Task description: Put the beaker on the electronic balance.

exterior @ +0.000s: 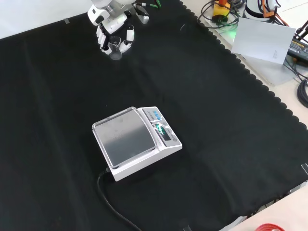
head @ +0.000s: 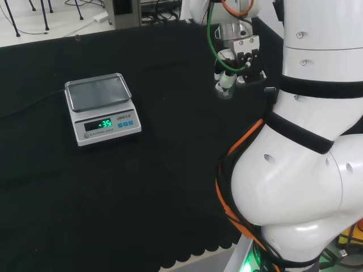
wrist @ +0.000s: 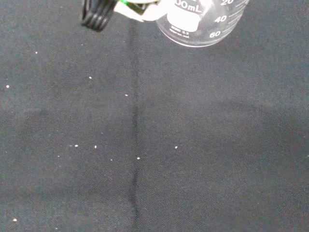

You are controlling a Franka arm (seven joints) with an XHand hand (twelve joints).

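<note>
Fig. — The hand (exterior: 114, 33) sits at the top of the front view, fingers curled round a small clear beaker (exterior: 114, 48) that hangs just below the palm. In the head view we see the same hand (head: 238, 56) just left of the arm's white links (head: 306, 170), with the beaker's pale base (head: 224, 86) poking out beneath it. The wrist view shows the beaker (wrist: 203, 21) close up, w/ printed graduations on its wall and nothing visible inside; beyond it lies bare black cloth (wrist: 145, 145), so we judge the beaker to be lifted clear of the tabletop (exterior: 231, 144), though how high we cannot tell.

The electronic balance (exterior: 137, 142) stands well apart from the hand — nearer the camera in the front view, and far to the left in the head view (head: 102, 107). Its steel pan (exterior: 124, 135) is bare, and its display is lit. A black cable (exterior: 108, 199) runs off its side.

Step in hand, as we read it: carry phase, i.e. beaker grasped, not yet over the pan. Next move calls for a traverse across the cloth to a spot above the pan's centre, keeping the beaker upright, then a gentle descent until the base rests flat, and only then a release.
</note>
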